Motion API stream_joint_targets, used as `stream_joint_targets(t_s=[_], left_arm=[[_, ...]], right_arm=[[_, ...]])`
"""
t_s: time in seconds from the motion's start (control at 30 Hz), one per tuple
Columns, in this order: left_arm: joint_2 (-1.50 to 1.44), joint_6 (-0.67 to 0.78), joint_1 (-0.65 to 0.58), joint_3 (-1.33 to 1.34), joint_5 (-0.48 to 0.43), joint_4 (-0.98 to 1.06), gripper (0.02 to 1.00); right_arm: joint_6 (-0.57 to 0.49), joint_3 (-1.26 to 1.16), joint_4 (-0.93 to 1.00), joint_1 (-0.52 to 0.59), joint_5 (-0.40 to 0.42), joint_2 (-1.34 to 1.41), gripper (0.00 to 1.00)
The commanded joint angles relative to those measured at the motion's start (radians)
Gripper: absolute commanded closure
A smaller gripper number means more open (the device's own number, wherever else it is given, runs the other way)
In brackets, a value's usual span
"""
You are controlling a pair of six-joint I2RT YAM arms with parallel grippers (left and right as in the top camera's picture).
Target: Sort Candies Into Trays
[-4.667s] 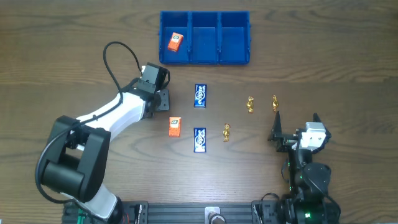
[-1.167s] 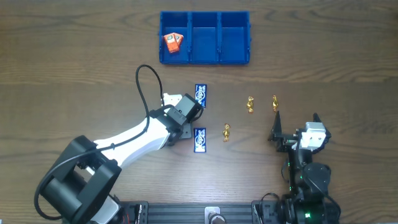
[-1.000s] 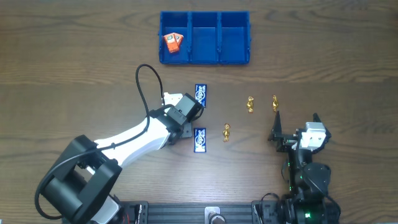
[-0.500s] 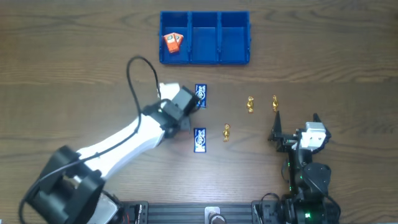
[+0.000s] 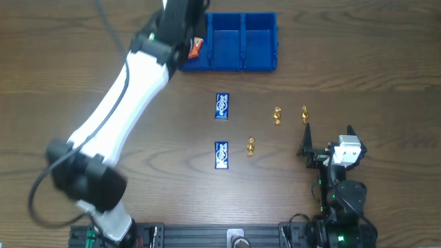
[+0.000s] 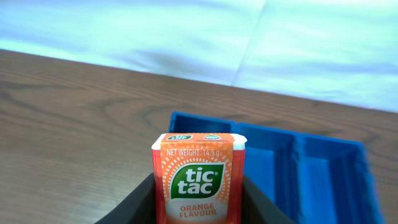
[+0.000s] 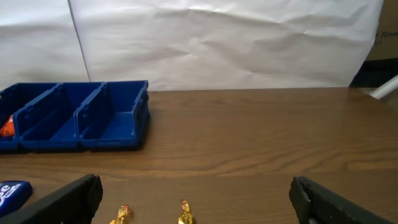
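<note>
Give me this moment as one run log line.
left gripper: shut on orange plastic candy box by blue three-compartment tray | right gripper: open, near base | brown wooden table: two blue wrapped candies, three gold-foil candies

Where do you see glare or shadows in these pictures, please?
Right wrist view: the brown wooden table carries a pale sheen below the white backdrop; the blue three-compartment plastic tray casts a thin shadow at its base. Left wrist view: the orange candy box in the left gripper is evenly lit, without glare. Top view: even light across the table, no hot spots.
</note>
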State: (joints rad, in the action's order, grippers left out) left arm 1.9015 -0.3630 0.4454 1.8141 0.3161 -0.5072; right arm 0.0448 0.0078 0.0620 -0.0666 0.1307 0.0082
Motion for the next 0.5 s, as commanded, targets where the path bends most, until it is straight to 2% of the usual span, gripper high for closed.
stream_joint_targets(t_s=[0.03,0.5], left_arm=[[0.193,0.048,-0.043,0.105,-0.115,-0.017,0.687],[0.27,0.026,-0.072,0.108,-0.134,-0.02,0.658]], right_arm=[[0.006,0.0,0.005,0.004,0.006,-0.006,0.003],[0.006,0.0,0.005,0.005,0.006,-0.006,0.003]])
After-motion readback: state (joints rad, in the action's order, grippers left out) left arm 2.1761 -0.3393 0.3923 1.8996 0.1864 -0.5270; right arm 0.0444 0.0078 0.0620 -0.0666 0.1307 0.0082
